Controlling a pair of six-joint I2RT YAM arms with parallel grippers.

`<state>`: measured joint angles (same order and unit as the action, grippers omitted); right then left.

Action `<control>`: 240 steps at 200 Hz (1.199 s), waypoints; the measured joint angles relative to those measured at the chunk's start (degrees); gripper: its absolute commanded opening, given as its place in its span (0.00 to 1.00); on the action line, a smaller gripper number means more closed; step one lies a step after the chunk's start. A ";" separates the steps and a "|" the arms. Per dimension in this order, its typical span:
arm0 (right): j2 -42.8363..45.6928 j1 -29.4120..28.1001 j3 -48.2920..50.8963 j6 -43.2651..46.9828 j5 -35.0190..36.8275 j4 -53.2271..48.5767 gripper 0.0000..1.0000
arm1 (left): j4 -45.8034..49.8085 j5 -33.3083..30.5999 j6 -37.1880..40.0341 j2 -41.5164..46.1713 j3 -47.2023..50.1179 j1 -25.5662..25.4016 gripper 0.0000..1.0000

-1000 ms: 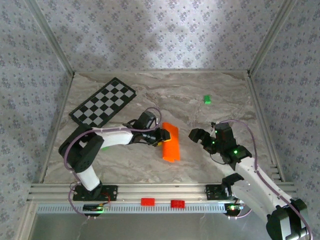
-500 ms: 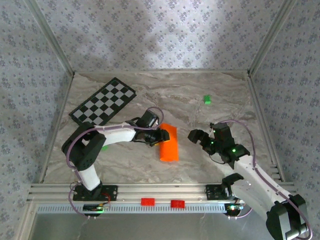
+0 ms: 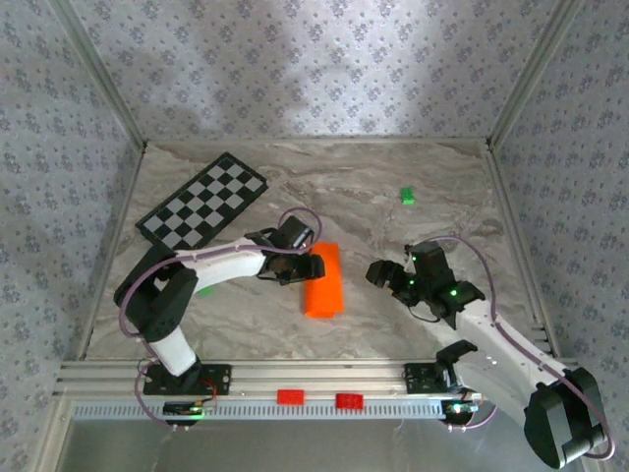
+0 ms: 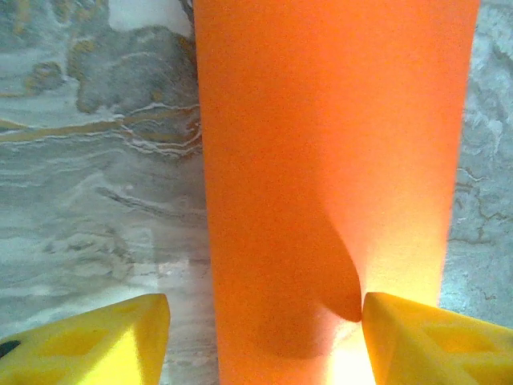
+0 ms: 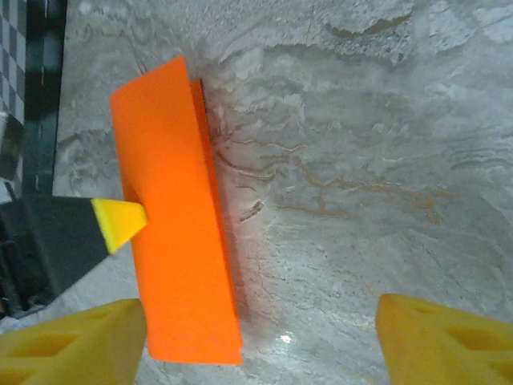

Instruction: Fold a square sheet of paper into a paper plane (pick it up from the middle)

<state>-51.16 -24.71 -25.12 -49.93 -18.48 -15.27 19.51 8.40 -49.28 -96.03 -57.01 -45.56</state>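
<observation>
The square sheet of paper (image 3: 323,280) lies on the marble table as a bright orange folded strip, its layers stacked. My left gripper (image 3: 303,266) is at the strip's left long edge, open. In the left wrist view the paper (image 4: 329,160) runs between the yellow fingers, and the right fingertip (image 4: 425,341) presses a dimple into it. My right gripper (image 3: 381,273) hangs open just right of the strip. In the right wrist view the paper (image 5: 172,216) reaches its left finger (image 5: 72,341), and the left arm's yellow fingertip (image 5: 120,223) touches the paper's edge.
A black-and-white checkered board (image 3: 204,202) lies at the back left. A tiny green block (image 3: 406,196) sits at the back right, and another green bit (image 3: 204,289) is by the left arm. Red blocks (image 3: 290,396) sit on the front rail.
The folded paper has slid left, turning slightly, with the left gripper drawing back left. The right gripper has edged left toward the paper.
</observation>
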 measured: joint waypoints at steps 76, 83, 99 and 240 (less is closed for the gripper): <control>-10.27 -5.31 -3.13 0.87 -0.37 2.27 0.52 | 3.06 -2.19 3.85 2.19 0.20 1.46 0.60; -10.86 -5.66 -3.32 0.87 -0.39 2.29 0.51 | 3.23 -2.01 4.35 2.08 0.20 1.68 0.60; -11.85 -6.32 -3.39 0.87 -0.39 2.86 0.51 | 3.54 -1.97 5.33 1.68 0.20 1.97 0.60; -18.86 -9.51 -3.67 -0.85 0.26 9.16 0.50 | 6.03 -1.38 8.72 -3.37 -1.18 2.19 0.61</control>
<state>-70.02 -34.22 -28.80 -50.78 -18.22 -6.11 25.54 7.03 -40.56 -99.39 -58.19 -43.38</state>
